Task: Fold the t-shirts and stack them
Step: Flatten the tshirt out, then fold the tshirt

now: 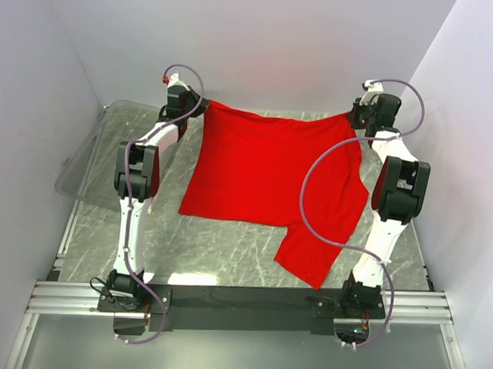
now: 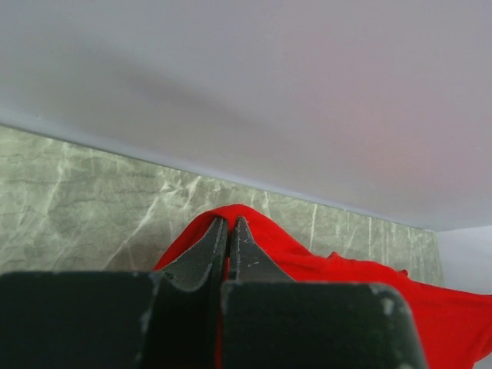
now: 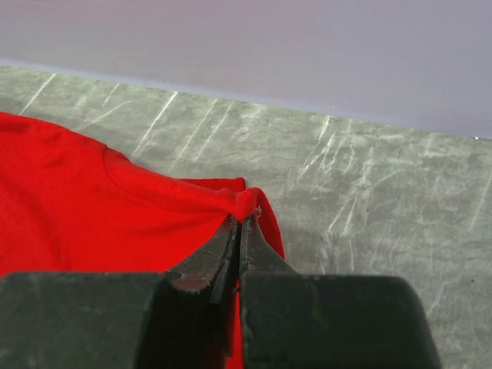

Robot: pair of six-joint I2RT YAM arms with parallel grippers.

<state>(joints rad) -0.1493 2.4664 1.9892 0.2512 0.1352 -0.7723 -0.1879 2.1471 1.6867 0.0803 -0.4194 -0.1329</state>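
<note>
One plain bright red t-shirt (image 1: pixel 267 173) lies spread over the middle of the marble table, one sleeve pointing to the front right. My left gripper (image 1: pixel 202 107) is shut on the shirt's far left corner, the red cloth (image 2: pixel 261 234) pinched between its black fingers. My right gripper (image 1: pixel 352 117) is shut on the far right corner, the cloth (image 3: pixel 192 196) bunched at the fingertips. Both held corners are stretched taut along the far edge, near the back wall.
A clear plastic bin (image 1: pixel 89 159) sits at the table's left side beside the left arm. White walls close in the back and both sides. The grey marble tabletop (image 1: pixel 228 257) shows in front of the shirt.
</note>
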